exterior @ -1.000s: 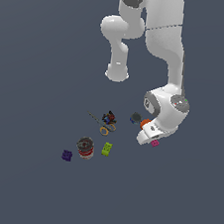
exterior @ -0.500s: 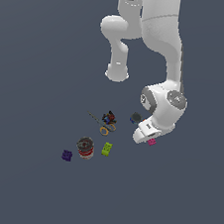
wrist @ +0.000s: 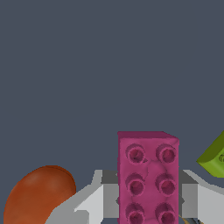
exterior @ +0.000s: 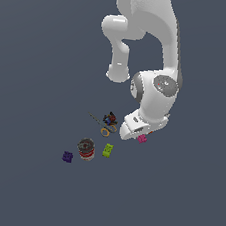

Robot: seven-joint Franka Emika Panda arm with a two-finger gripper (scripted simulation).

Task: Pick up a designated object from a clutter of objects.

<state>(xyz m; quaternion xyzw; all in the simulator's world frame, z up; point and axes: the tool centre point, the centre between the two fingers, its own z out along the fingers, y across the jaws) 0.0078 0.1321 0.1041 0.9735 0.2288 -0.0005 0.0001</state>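
The gripper (wrist: 148, 199) straddles the pink brick (wrist: 148, 177), one finger on each long side; they hold it. The brick's long axis runs crosswise to the gap, and it is being carried with the gripper, far from any edge. Around it: one orange ball (wrist: 38, 194), one green brick (exterior: 108, 150), one purple brick (exterior: 67, 156), one can (exterior: 85, 149).

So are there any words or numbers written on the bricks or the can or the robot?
None can be read.
The pink brick shows only plain round studs, with no writing.
The lime-green brick shows no letters.
The red-and-grey can has bands of colour, but it is too small and blurred to tell whether any are words.
The white robot arm shows no label or number.
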